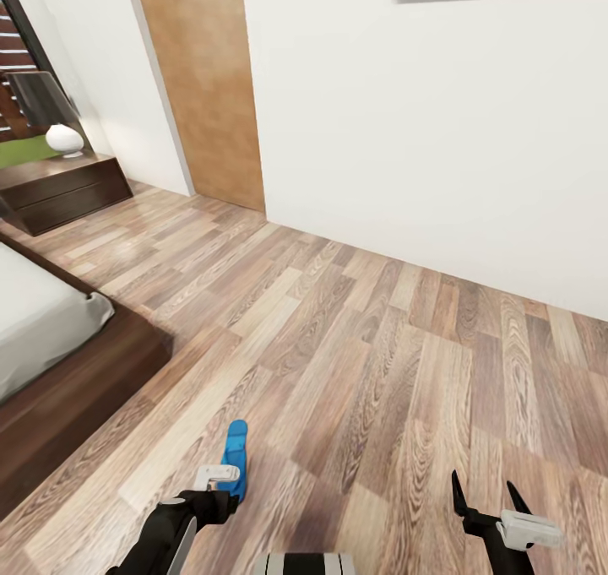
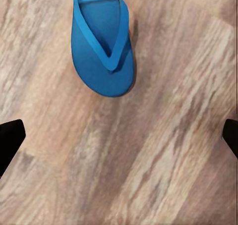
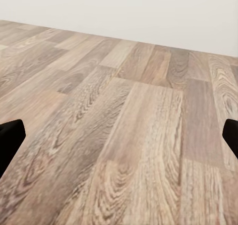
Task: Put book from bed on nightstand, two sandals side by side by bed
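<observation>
One bright blue sandal (image 1: pixel 236 452) lies flat on the wood floor a short way off the bed's (image 1: pixel 42 330) foot corner. My left gripper (image 1: pixel 219 486) hangs just above its near end, pointing down. In the left wrist view the sandal (image 2: pixel 101 46) lies strap side up beyond the open left gripper (image 2: pixel 119 138), with bare floor between the black fingertips (image 2: pixel 10 140). My right gripper (image 1: pixel 488 497) stands open over bare floor, and the right wrist view shows that gripper (image 3: pixel 119 140) empty. A dark nightstand (image 1: pixel 63 188) stands past the bed by the window. The book is out of view.
A white lamp (image 1: pixel 64 138) stands on the nightstand. A brown door (image 1: pixel 203 85) and a white wall (image 1: pixel 439 127) close the far side. Open plank floor (image 1: pixel 363 364) stretches between the bed's dark platform base (image 1: pixel 80 398) and the wall.
</observation>
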Controlling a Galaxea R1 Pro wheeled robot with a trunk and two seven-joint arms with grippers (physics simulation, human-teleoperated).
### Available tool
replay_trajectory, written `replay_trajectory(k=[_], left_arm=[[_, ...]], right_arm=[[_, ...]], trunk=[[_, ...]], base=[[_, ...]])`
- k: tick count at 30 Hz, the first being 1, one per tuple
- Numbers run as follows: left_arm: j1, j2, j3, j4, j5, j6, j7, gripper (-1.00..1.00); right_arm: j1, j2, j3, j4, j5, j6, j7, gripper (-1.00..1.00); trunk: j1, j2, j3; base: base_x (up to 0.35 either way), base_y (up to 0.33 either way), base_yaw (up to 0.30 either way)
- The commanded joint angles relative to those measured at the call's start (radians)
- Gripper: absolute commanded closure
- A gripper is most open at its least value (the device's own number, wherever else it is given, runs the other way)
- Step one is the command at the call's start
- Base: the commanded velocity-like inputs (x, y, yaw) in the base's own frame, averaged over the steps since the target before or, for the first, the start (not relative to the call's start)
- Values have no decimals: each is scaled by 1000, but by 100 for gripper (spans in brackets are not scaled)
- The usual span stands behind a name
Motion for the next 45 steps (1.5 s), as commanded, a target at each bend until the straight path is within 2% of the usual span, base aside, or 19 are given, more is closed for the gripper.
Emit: replay_trajectory(k=[1,10,35,45], left_arm=[[0,0,0,-1,-2,5,1,-100],[0,0,0,-1,-2,1,0,-100],[0,0,0,-1,-1,1,-1,-100],[0,0,1,-1,0,-1,-1,-100]], right_arm=[[0,0,2,0,-2,-2,-3,-100],[0,0,2,0,-2,-2,-3,-100],[0,0,2,0,-1,-2,-3,-100],[0,0,2,0,-1,-2,-3,-100]], trunk=[[0,0,-1],[0,0,-1],[0,0,-1],[0,0,-1]], base=[[138,-140,0],[111,-108,0],[92,-3,0],[210,0,0]])
